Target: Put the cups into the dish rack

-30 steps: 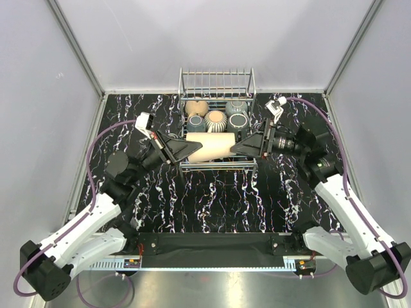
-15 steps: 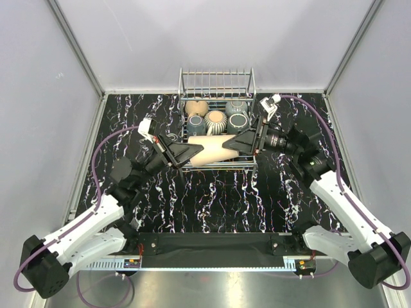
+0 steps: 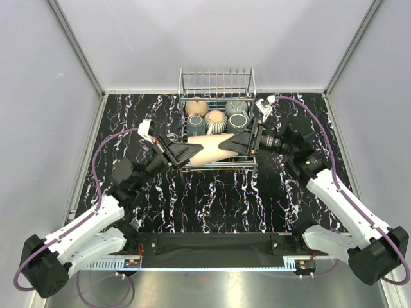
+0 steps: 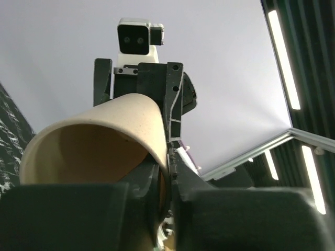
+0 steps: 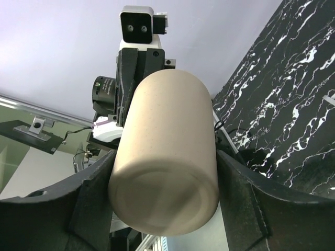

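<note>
A tall beige cup point(image 3: 209, 149) hangs on its side over the front edge of the silver wire dish rack point(image 3: 217, 80). My left gripper point(image 3: 191, 151) is shut on the cup's rim point(image 4: 104, 125), one finger inside and one outside. My right gripper point(image 3: 234, 142) is closed on the cup's base end point(image 5: 167, 157), its fingers gripping it from both sides. In the rack sit a tan cup point(image 3: 196, 107), a grey-green cup point(image 3: 237, 106), a dark grey cup point(image 3: 196, 122), a ribbed beige cup point(image 3: 216, 119) and a teal cup point(image 3: 238, 120).
The rack stands at the back middle of the black marbled table point(image 3: 212, 199), its upright tines against the back wall. Grey walls close in the left, right and back sides.
My right gripper has moved left until its fingers reach around the cup's base end. My left gripper, still holding the cup, has barely moved.
</note>
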Action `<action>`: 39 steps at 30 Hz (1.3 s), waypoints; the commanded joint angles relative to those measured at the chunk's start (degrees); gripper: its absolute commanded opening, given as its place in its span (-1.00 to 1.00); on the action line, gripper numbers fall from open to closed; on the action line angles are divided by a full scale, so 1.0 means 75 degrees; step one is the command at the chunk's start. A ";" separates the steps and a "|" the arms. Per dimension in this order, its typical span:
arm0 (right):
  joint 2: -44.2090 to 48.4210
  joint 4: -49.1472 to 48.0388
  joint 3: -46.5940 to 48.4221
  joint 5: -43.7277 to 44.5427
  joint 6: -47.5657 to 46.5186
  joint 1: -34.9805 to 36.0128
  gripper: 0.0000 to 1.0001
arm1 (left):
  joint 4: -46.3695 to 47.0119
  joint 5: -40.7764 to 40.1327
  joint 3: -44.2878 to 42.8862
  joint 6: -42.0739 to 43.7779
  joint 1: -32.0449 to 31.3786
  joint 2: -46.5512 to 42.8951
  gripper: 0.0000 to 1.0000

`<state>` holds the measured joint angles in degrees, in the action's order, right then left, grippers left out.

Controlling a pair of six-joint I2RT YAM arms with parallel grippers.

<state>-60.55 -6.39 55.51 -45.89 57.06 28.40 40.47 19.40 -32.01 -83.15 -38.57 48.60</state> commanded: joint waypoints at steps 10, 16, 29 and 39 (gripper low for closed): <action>-0.1486 0.3429 0.2020 0.3092 -0.1841 0.0407 -1.00 | -0.9082 -0.2561 -0.1847 0.2871 -0.0073 -0.1709 0.98; -0.2893 0.5313 0.3706 0.6418 -0.2345 0.1426 -1.00 | -1.1358 -0.4610 -0.1732 0.2709 -0.0073 -0.2857 0.98; -0.5859 0.7238 0.6637 1.0077 -0.2815 0.2962 -1.00 | -1.1794 -0.5270 -0.1580 0.3353 -0.0073 -0.4076 0.94; -0.6819 0.7860 0.7353 1.0290 -0.2897 0.3256 -1.00 | -1.1420 -0.5165 -0.1298 0.3763 -0.0073 -0.4206 0.94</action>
<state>-110.80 51.00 106.37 26.87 35.92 52.34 -48.36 -18.09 -41.74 -57.12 -38.89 16.97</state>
